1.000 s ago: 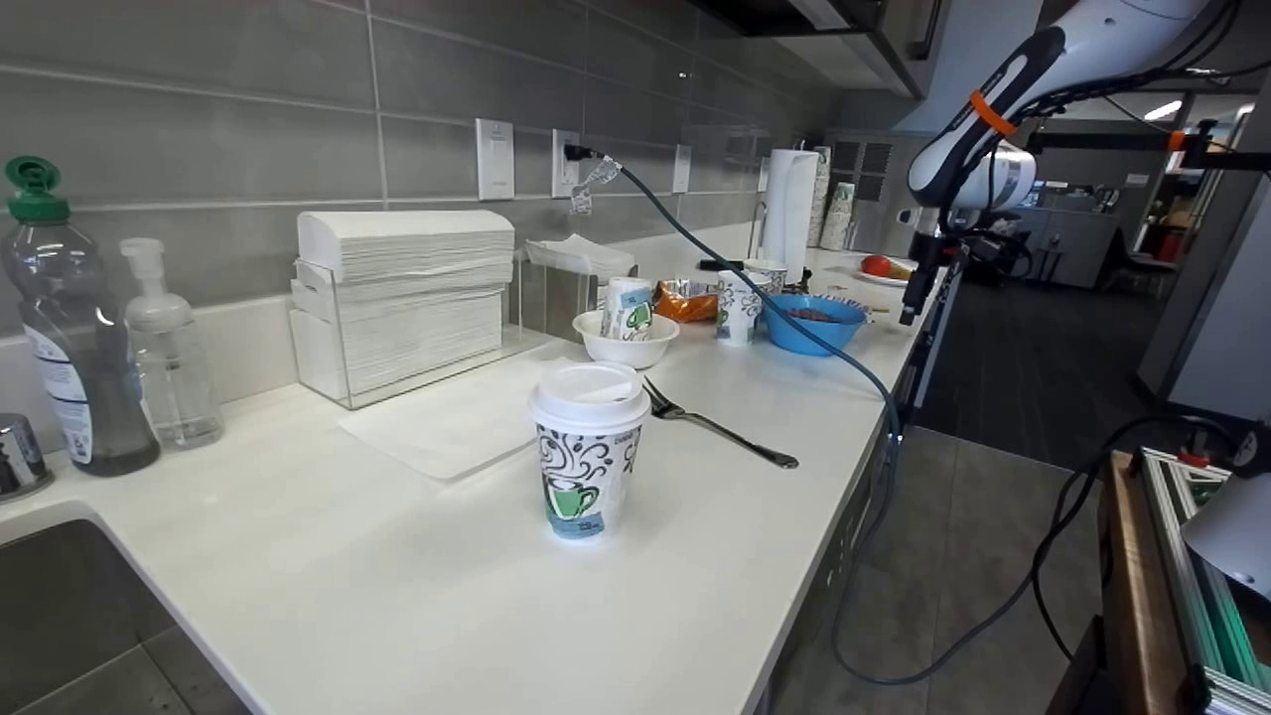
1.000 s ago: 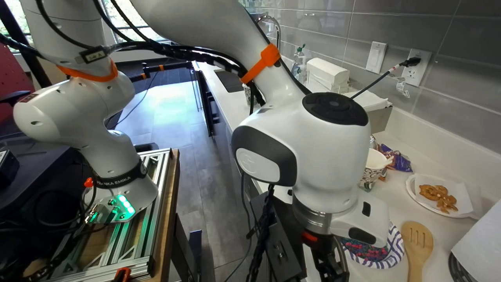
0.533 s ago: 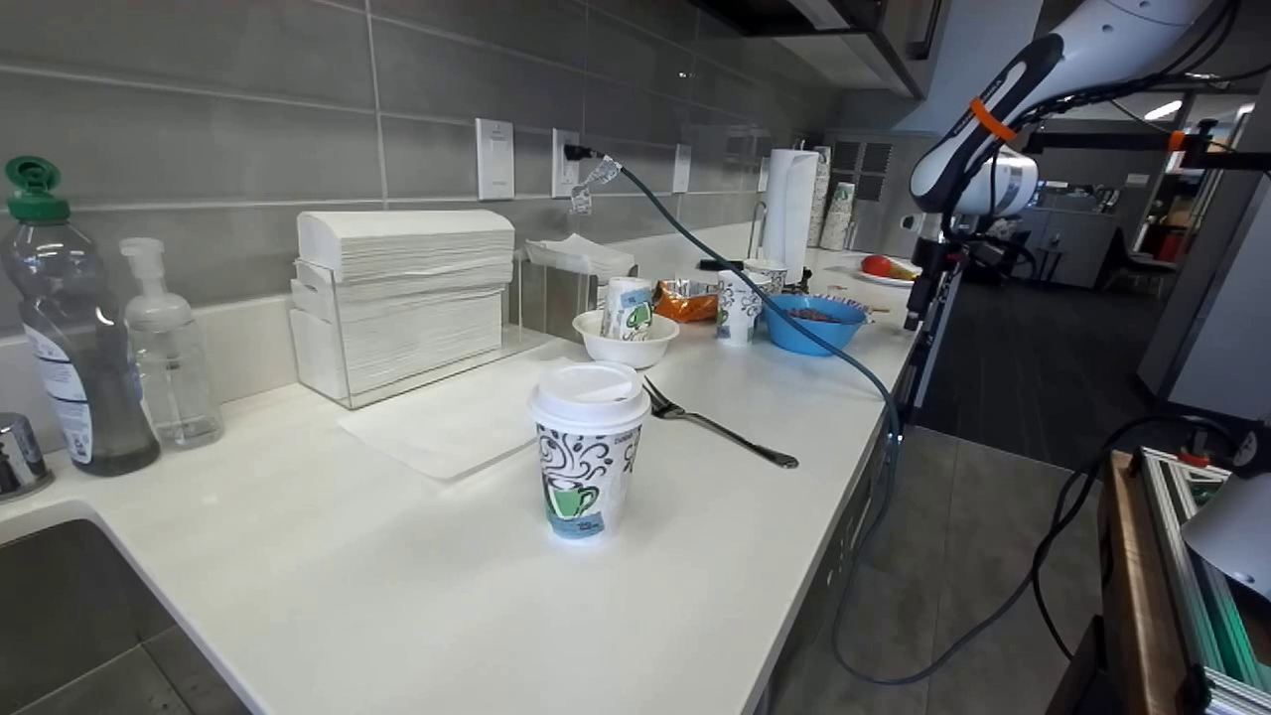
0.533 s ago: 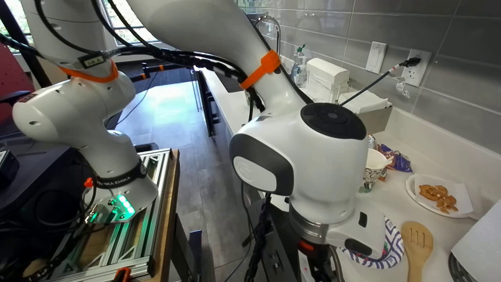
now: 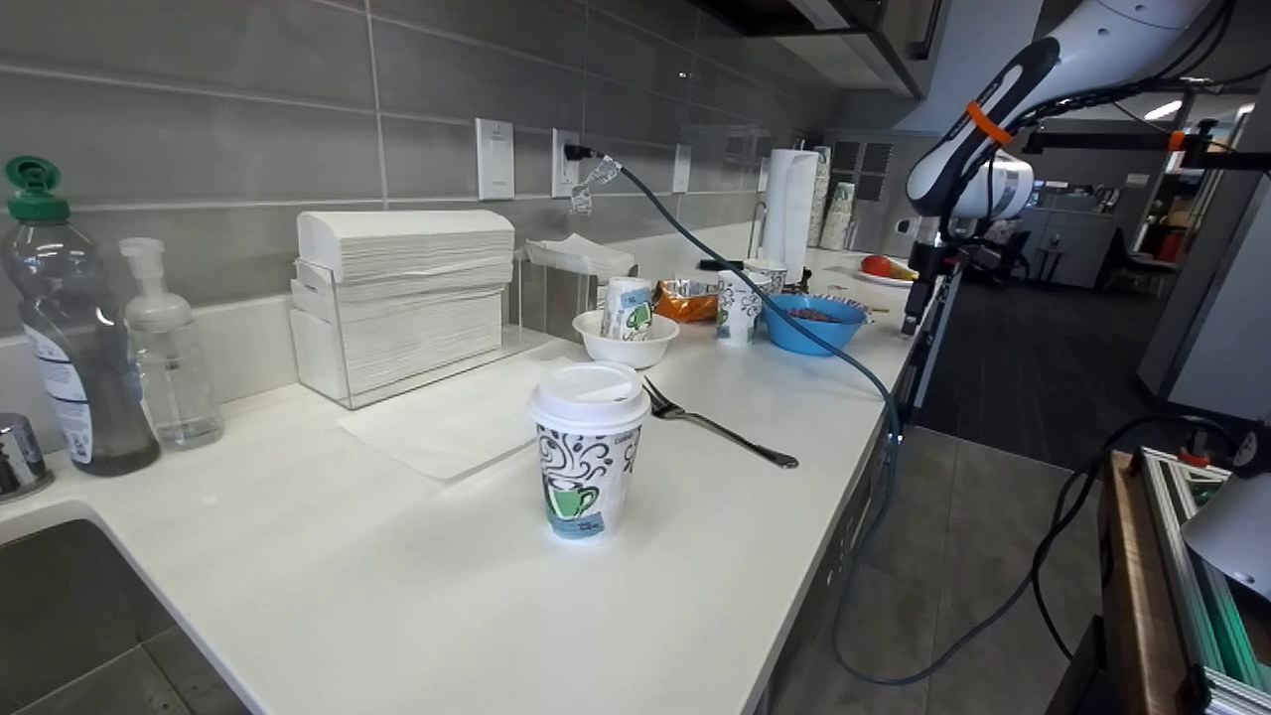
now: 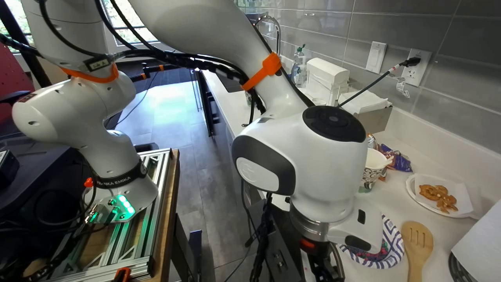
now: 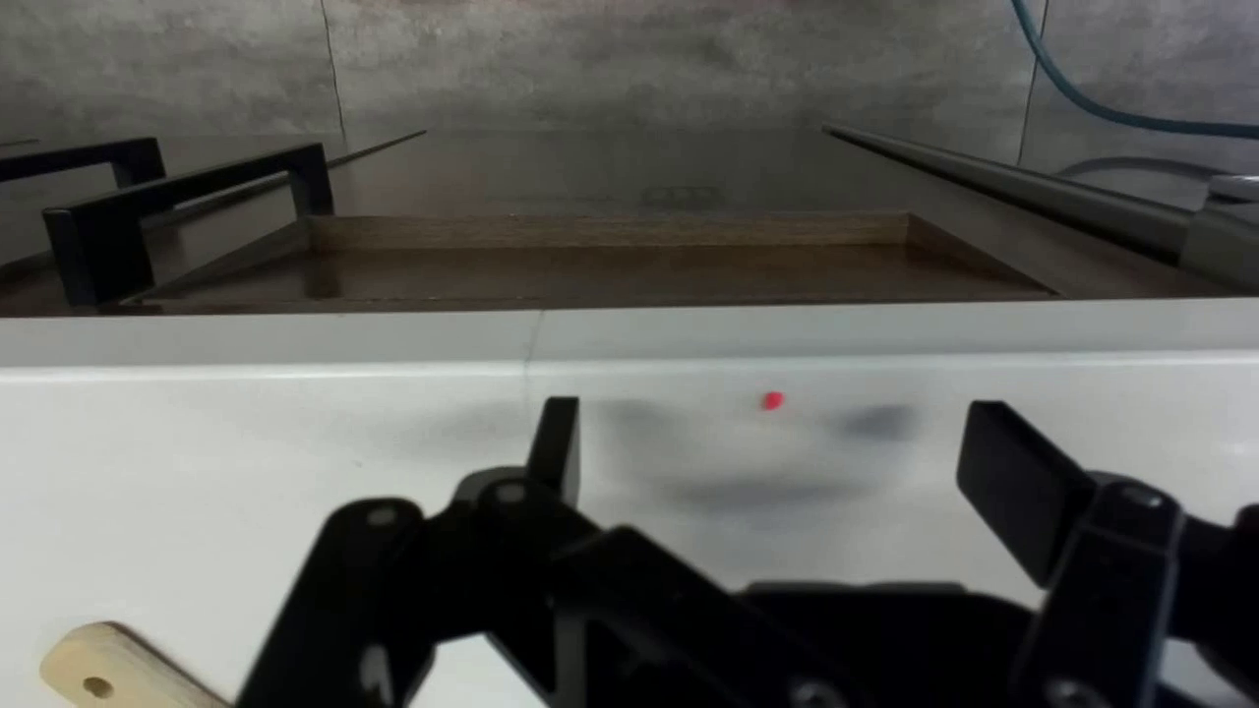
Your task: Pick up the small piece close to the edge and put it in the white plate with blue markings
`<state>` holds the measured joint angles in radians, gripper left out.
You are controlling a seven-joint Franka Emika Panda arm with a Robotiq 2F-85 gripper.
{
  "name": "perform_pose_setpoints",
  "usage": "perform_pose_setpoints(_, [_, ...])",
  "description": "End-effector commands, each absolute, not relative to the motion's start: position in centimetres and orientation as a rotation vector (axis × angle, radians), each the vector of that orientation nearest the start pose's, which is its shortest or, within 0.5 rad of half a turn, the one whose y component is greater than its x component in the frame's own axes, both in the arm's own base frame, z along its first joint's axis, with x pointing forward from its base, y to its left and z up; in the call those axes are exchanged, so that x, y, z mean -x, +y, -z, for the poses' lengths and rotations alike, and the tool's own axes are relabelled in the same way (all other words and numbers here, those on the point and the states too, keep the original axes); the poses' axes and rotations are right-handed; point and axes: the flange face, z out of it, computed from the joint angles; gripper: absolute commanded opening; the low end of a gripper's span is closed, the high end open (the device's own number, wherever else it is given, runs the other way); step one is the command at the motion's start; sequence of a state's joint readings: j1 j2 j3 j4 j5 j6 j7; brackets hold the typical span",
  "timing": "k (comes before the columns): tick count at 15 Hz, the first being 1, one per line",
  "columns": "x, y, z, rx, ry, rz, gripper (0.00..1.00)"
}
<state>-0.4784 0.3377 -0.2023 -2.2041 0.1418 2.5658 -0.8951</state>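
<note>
A small red piece [image 7: 773, 400] lies on the white counter close to its edge in the wrist view. My gripper [image 7: 772, 442] is open and empty just above the counter. Its two fingers stand wide apart, with the red piece between the lines of the fingertips. In an exterior view my gripper [image 5: 919, 303] points down at the counter's front edge. The white plate with blue markings [image 6: 394, 239] holds red and dark bits; the robot's hand partly hides it in that exterior view. Behind the blue bowl its rim [image 5: 846, 301] barely shows.
A wooden spatula [image 6: 417, 243] lies beside the plate; its handle [image 7: 123, 669] shows in the wrist view. A blue bowl [image 5: 809, 333], paper cup [image 6: 372, 168], pretzel plate [image 6: 411, 192] and paper towel roll [image 6: 479, 239] stand nearby. Below the edge is an open drawer [image 7: 610, 275].
My gripper has come down closer to the counter near its edge, mostly in the first half second. It stays near the same place along the counter.
</note>
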Motion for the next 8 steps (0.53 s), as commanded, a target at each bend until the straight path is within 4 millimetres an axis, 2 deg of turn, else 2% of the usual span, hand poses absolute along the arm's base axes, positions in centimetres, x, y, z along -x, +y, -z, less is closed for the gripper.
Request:
perform_pose_setpoints(1, [-43.39, -35.33, -22.73, 3.153, -0.213, 0.066, 0.70])
perform_pose_setpoints(2, [-43.38, -35.33, -22.76, 3.152, -0.214, 0.065, 0.60])
perform_pose_setpoints(3, [-43.35, -35.37, -22.80, 3.155, -0.214, 0.066, 0.56])
perform_pose_setpoints(4, [-43.29, -35.41, -22.86, 3.154, -0.212, 0.066, 0.57])
perform_pose_setpoints(5, [-43.21, -35.46, -22.95, 3.156, -0.211, 0.066, 0.52])
perform_pose_setpoints(7, [-43.08, -35.46, -23.07, 3.157, -0.210, 0.069, 0.59])
perform_pose_setpoints(8, [-42.99, -35.40, -23.12, 3.157, -0.212, 0.069, 0.55])
